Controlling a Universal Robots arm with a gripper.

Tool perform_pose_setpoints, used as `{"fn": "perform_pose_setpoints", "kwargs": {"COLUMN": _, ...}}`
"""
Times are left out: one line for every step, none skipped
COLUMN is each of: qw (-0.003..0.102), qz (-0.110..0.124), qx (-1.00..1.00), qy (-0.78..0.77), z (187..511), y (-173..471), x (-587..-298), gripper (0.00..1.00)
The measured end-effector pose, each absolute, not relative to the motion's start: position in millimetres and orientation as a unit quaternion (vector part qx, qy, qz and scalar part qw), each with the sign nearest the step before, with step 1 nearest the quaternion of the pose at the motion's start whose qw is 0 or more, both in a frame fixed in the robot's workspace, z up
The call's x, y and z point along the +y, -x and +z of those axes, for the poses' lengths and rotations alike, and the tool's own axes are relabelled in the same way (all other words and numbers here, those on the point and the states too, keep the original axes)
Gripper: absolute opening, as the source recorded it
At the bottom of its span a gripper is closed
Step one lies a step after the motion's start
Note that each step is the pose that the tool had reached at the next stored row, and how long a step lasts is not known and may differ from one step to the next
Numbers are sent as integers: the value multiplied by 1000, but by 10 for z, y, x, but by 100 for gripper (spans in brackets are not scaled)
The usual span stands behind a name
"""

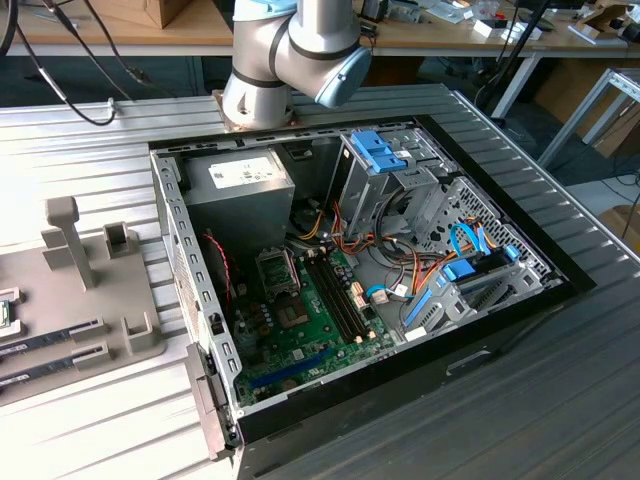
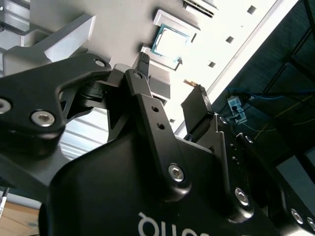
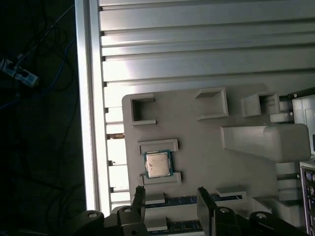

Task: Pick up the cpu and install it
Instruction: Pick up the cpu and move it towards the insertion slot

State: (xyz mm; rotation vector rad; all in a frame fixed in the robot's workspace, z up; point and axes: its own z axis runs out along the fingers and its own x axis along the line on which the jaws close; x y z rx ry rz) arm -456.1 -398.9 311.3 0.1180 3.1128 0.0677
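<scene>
The cpu (image 3: 157,163), a small square chip with a green rim and a silver-grey lid, lies flat between two raised ledges on the grey holder plate (image 3: 197,147). The second wrist view also has the cpu (image 2: 170,42), beyond the fingertips. My gripper (image 3: 171,200) hangs above the plate, a short way off from the chip, open, with nothing between its two black fingers (image 3: 139,196). It is the same open gripper (image 2: 172,81) in the second wrist view. In the exterior view the motherboard's empty socket (image 1: 275,268) sits inside the open computer case (image 1: 190,290).
Two long green memory sticks (image 3: 182,200) lie in slots on the plate just under the fingers. A tall grey block (image 3: 266,142) rises from the plate beside the case. The ribbed metal table (image 3: 197,49) ends at a rail (image 3: 91,123). Drive cages and cables (image 1: 430,260) crowd the case.
</scene>
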Motion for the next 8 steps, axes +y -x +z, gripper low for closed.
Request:
{"fn": "perform_pose_setpoints", "kwargs": {"qw": 13, "qz": 22, "qx": 999, "qy": -38, "z": 3107, "y": 4562, "x": -3989, "gripper": 54}}
{"fn": "perform_pose_setpoints", "kwargs": {"qw": 13, "qz": 22, "qx": 999, "qy": -38, "z": 3103, "y": 4561, "x": -3989, "gripper": 54}}
{"fn": "perform_pose_setpoints", "kwargs": {"qw": 13, "qz": 22, "qx": 999, "qy": -38, "z": 3096, "y": 4561, "x": -3990, "gripper": 54}}
{"fn": "perform_pose_setpoints", "kwargs": {"qw": 13, "qz": 22, "qx": 999, "qy": -38, "z": 3091, "y": 4561, "x": -3989, "gripper": 54}}
{"fn": "perform_pose_setpoints", "kwargs": {"qw": 13, "qz": 22, "qx": 999, "qy": -38, "z": 3087, "y": 4561, "x": -3989, "gripper": 54}}
{"fn": "perform_pose_setpoints", "kwargs": {"qw": 13, "qz": 22, "qx": 999, "qy": -38, "z": 3084, "y": 4561, "x": -3990, "gripper": 54}}
{"fn": "perform_pose_setpoints", "kwargs": {"qw": 13, "qz": 22, "qx": 999, "qy": -38, "z": 3079, "y": 4561, "x": -3990, "gripper": 54}}
{"fn": "perform_pose_setpoints", "kwargs": {"qw": 13, "qz": 22, "qx": 999, "qy": -38, "z": 3075, "y": 4561, "x": -3989, "gripper": 54}}
